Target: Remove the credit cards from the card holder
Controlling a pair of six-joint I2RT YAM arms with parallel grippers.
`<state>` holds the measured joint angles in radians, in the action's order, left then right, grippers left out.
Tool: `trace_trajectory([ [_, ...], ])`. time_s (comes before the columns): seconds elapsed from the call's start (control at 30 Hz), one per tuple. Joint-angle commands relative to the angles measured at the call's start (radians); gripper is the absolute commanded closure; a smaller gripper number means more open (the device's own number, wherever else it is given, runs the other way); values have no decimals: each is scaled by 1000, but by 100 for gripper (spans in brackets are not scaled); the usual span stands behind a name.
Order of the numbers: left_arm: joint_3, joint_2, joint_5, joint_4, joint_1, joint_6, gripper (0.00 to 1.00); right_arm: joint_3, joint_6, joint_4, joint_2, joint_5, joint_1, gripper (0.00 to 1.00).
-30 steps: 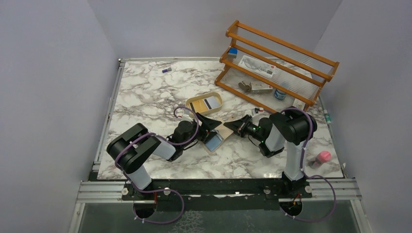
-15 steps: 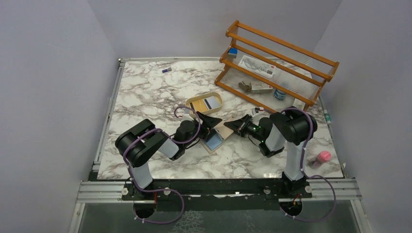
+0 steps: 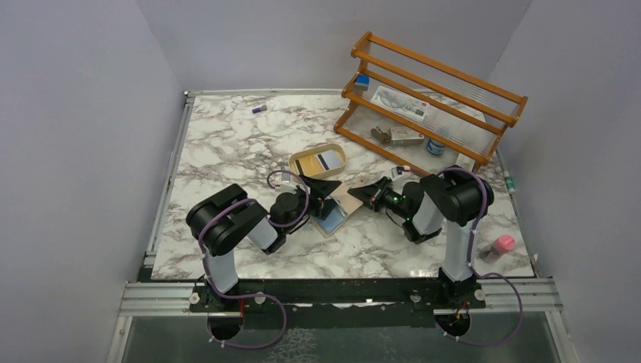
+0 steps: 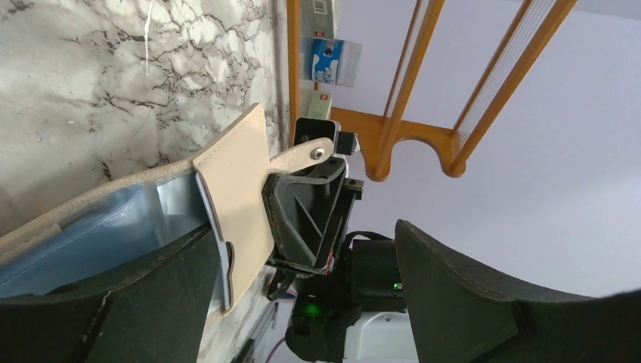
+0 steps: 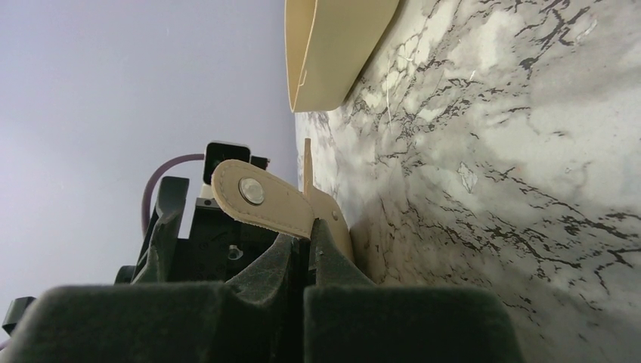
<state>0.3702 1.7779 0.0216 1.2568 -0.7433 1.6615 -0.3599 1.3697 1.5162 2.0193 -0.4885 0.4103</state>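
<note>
The beige card holder (image 3: 342,206) lies unfolded on the marble table between my two grippers. A pale blue credit card (image 3: 332,220) sticks out of its near half; it also shows in the left wrist view (image 4: 91,242). My left gripper (image 3: 321,190) is open at the holder's left side. In the left wrist view (image 4: 302,295) its jaws are wide apart and one finger (image 4: 113,302) lies over the blue card. My right gripper (image 3: 363,198) is shut on the holder's snap tab (image 5: 261,198) and holds that flap (image 4: 230,215) raised. The whitish card is not clearly seen.
An oval tan tray (image 3: 319,161) holding a flat whitish and dark piece stands just behind the holder, also in the right wrist view (image 5: 332,45). A wooden rack (image 3: 427,102) with small items stands at the back right. A pink object (image 3: 503,244) lies at the right edge.
My left arm's elbow has swung to the right and its gripper has stayed about in place at the holder's left side. The right gripper has kept its hold on the tab.
</note>
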Motion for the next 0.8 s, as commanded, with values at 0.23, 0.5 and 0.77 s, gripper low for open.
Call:
trace_trajectory([
  [0.23,32,69,105,190,-58,45,17,5,-24,271,-61,-48,15,100],
  [0.5,79,94,136,188,-68,39,17,6,-30,271,-51,-33,50,100],
  [0.77,141,146,101,201,-71,31,17,-13,-28,271,-22,-24,83,99],
])
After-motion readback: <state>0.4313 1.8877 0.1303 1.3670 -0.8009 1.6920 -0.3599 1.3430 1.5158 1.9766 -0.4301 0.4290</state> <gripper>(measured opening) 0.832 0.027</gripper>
